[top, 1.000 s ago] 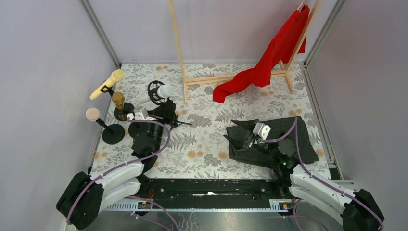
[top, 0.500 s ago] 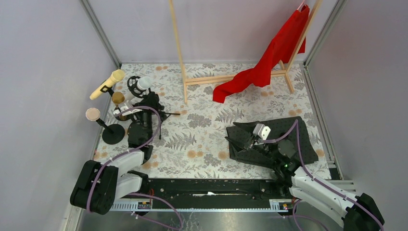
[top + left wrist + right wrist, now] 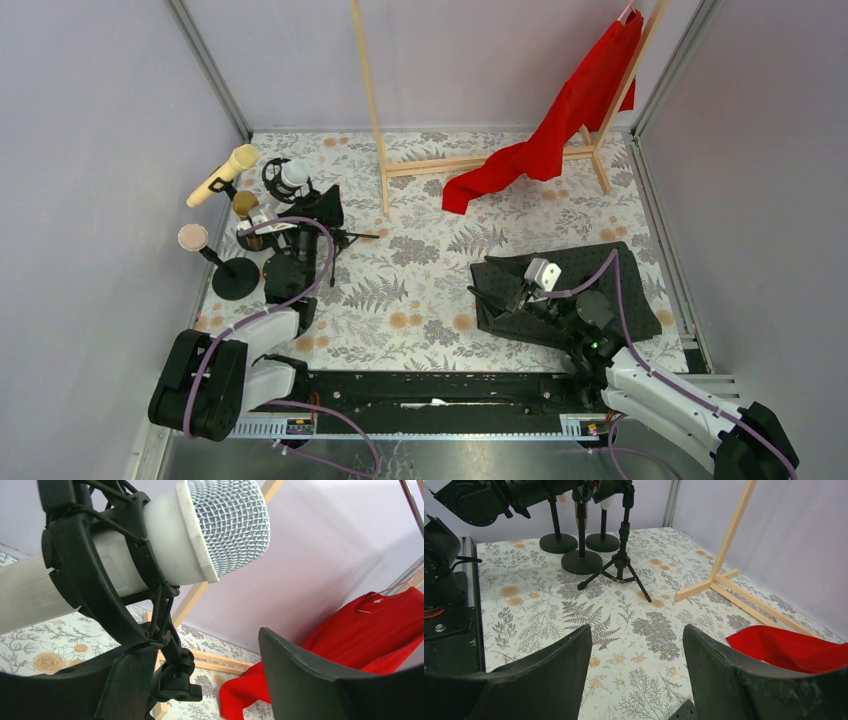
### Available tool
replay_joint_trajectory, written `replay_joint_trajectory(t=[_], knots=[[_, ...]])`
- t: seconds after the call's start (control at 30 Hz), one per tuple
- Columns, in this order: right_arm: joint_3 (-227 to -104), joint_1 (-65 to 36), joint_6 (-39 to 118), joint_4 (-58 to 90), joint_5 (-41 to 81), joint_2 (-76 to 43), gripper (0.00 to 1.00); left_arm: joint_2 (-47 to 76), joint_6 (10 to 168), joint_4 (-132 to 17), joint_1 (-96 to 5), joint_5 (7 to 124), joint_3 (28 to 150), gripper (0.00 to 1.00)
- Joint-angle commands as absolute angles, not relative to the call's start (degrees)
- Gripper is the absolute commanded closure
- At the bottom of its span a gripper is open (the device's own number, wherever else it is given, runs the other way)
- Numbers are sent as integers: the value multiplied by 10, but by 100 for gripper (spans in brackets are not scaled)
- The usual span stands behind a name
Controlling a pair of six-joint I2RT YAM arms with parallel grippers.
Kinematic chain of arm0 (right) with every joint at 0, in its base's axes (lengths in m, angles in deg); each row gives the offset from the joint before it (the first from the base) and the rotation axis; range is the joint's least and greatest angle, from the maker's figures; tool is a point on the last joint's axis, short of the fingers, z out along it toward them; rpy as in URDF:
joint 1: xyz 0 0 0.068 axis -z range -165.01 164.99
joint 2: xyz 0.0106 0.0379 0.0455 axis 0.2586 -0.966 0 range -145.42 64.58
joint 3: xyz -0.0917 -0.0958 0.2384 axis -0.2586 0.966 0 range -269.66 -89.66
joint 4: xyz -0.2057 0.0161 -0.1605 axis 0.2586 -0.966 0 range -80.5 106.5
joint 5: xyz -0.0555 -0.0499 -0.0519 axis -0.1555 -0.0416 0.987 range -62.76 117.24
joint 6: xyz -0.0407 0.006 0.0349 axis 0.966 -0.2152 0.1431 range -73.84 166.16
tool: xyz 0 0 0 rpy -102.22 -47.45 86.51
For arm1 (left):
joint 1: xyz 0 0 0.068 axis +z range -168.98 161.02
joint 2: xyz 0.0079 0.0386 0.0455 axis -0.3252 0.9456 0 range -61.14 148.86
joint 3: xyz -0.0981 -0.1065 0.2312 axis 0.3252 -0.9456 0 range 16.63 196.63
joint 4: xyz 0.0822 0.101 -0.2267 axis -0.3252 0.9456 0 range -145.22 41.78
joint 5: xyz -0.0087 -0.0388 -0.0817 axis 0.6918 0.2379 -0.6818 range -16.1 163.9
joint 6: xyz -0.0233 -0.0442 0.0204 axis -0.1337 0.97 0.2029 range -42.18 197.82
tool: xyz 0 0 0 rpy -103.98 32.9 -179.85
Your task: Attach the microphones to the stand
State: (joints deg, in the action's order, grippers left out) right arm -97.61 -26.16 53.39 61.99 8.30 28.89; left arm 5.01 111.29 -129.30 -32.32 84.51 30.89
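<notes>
Above the floral table (image 3: pixel 430 290), the left gripper (image 3: pixel 207 647) gapes empty just beneath the white microphone (image 3: pixel 170 535), lying crosswise in its mount (image 3: pixel 100 585).

In the left wrist view, the white microphone with a silver mesh head (image 3: pixel 200 530) runs off the left edge, its handle's end unseen. The black ring-shaped shock mount (image 3: pixel 95 575) around it is clipped by the top edge, and its lower post sinks behind a dark finger (image 3: pixel 75 690) of the left gripper (image 3: pixel 206 642). The red cloth garment (image 3: pixel 370 625), lower right, is partly behind the other finger. Overhead, at left, only the head and part of the handle of the metallic gold microphone (image 3: pixel 244 203) show; the rest is behind the arm. In the right wrist view, the black round-based stands (image 3: pixel 581 560) lose their tops at the upper edge.
</notes>
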Motion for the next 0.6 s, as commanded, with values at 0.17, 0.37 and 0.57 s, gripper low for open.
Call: replay_joint_trajectory(t=[0.17, 0.37, 0.57], knots=[[-975, -262, 524, 634, 91, 303, 26, -29, 1125, -1227, -322, 809, 326, 6], [-980, -263, 517, 630, 105, 298, 26, -136, 1165, -1083, -322, 848, 304, 1], [-990, -262, 506, 629, 122, 287, 26, -220, 1207, -941, -322, 852, 286, 1]])
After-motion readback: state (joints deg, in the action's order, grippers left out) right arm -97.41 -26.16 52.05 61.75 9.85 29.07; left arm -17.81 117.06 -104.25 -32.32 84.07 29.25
